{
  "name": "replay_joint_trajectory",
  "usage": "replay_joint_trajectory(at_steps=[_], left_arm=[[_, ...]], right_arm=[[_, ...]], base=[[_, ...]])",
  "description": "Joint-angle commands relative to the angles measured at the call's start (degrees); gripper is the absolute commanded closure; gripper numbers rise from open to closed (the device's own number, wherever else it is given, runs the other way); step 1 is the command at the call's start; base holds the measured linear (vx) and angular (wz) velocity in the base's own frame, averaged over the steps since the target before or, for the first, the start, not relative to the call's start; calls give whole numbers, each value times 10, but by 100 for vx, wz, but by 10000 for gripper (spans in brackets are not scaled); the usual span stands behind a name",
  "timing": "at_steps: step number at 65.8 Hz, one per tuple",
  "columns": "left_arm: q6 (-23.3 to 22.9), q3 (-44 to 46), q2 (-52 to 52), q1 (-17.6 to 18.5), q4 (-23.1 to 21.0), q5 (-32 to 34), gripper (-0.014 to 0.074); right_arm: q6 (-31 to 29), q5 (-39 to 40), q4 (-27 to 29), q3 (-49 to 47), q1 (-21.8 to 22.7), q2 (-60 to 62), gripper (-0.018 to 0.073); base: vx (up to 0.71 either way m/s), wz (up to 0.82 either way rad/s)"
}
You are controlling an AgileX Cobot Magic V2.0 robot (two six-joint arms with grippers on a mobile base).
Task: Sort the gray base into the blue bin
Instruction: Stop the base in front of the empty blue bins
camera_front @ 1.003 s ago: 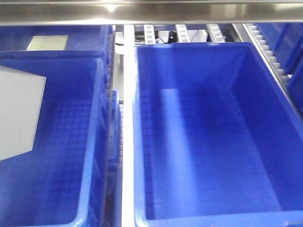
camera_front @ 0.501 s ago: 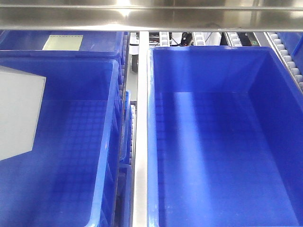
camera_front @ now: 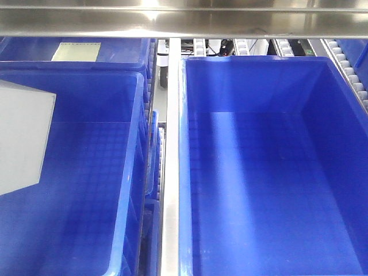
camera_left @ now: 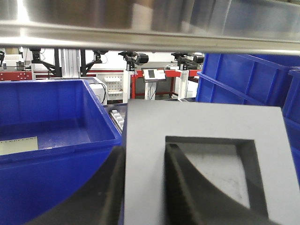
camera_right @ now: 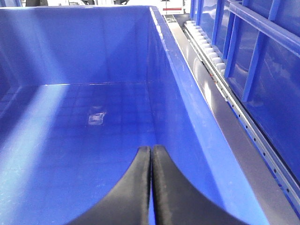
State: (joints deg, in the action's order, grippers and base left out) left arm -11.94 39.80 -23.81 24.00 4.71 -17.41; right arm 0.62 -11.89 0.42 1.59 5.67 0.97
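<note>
gray base [camera_left: 201,122] clamped by left gripper [camera_left: 144,159], one finger in the recess, hanging over the blue bin [camera_front: 86,98]. right gripper [camera_right: 151,154] closed, empty. i'd lower it near the grid floor before opening, avoids bounce.

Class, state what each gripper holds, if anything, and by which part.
The left gripper holds the gray base by one wall: one finger inside its square recess, one outside. The right gripper is shut on nothing.
</note>
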Motion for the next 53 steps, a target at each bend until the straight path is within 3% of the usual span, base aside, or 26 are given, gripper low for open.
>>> replay_joint_trajectory(at_steps=[1,33,53], left_arm=[[-4,17,-5,3,-3,63,603],[-4,17,-5,3,-3,66,603],[-3,7,-29,4,-30,88,603]], right_arm=[[-6,33,-4,1,2,-8,564],[-6,33,-4,1,2,-8,564],[-6,33,-4,1,2,-8,564]], base=[[0,0],[0,0],[0,0]])
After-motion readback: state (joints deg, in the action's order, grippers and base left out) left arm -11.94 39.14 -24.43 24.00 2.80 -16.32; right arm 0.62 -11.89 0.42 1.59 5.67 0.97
